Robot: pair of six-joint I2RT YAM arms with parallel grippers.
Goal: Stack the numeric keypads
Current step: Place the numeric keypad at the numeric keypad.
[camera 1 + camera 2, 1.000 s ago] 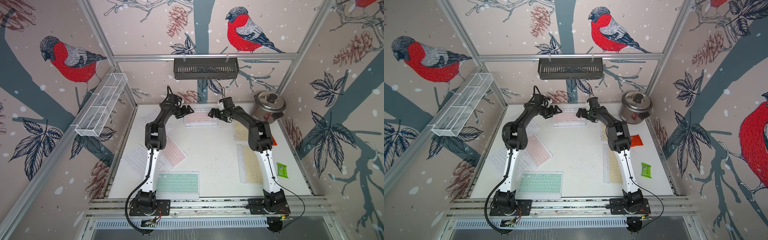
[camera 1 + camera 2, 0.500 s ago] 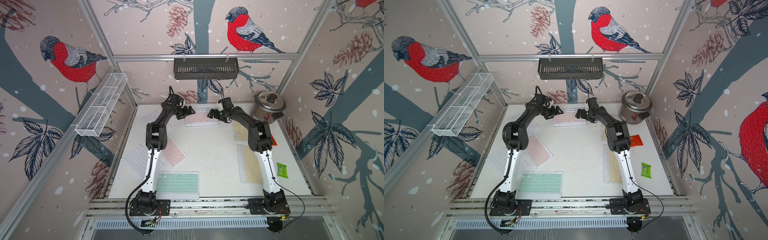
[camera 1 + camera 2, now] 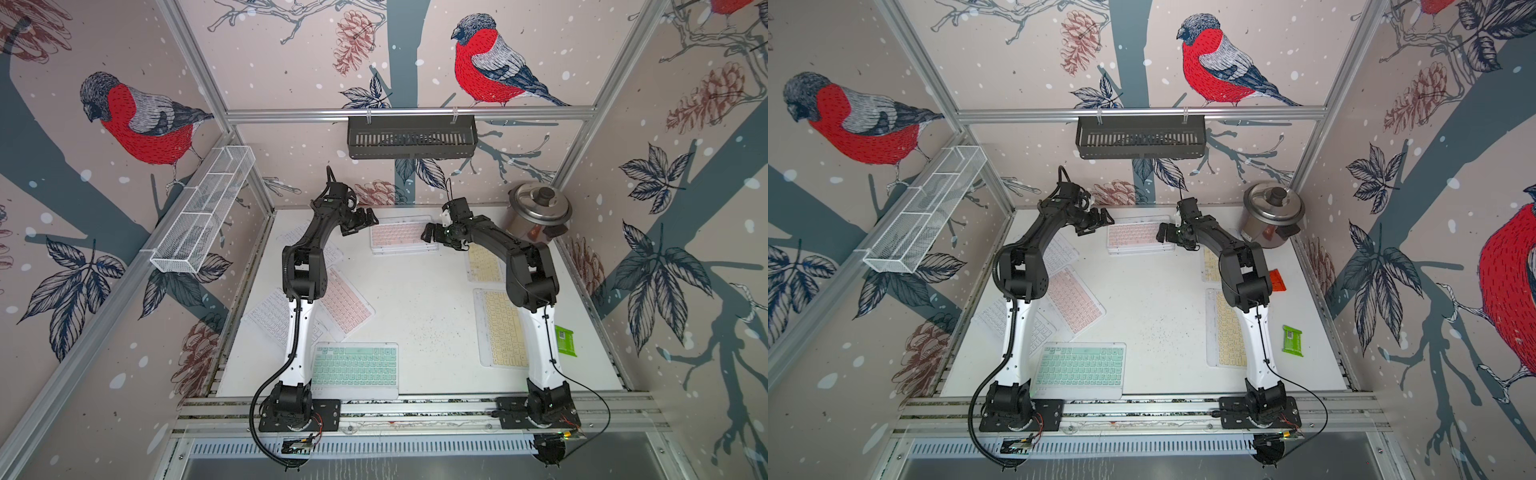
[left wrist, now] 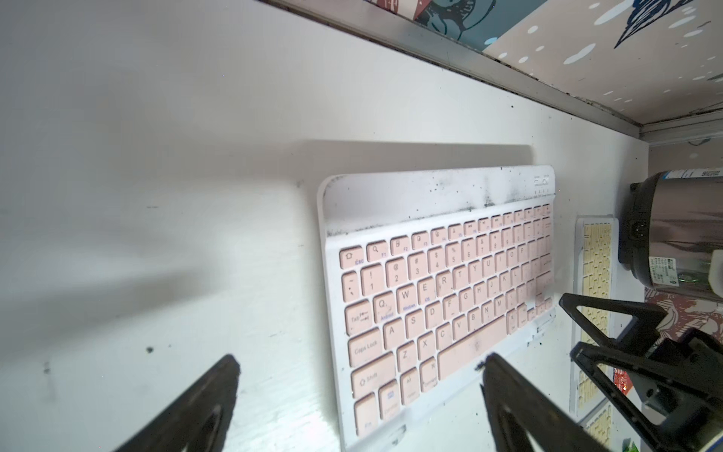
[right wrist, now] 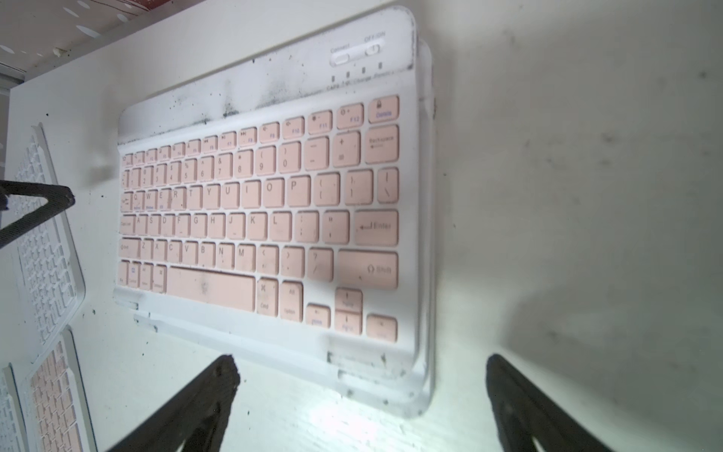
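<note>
Keyboards lie spread over the white table [image 3: 415,299]. A pink-keyed keyboard [image 3: 403,236] sits upper centre in both top views, on another white frame whose edge shows beneath it. The left gripper [image 3: 368,222] hovers just beside its left end and the right gripper [image 3: 428,237] just beside its right end, both with jaws spread wide and holding nothing. A mint-green keyboard [image 3: 355,365] lies lower centre, a yellow keyboard [image 3: 500,328] at right, and a second pink keyboard [image 3: 347,305] and a white keyboard [image 3: 268,316] at left.

pink keyboard [image 5: 258,219]: matt plastic, smudged | table [image 4: 156,156]: smooth, matt white | pot [image 3: 538,208]: shiny metal
</note>
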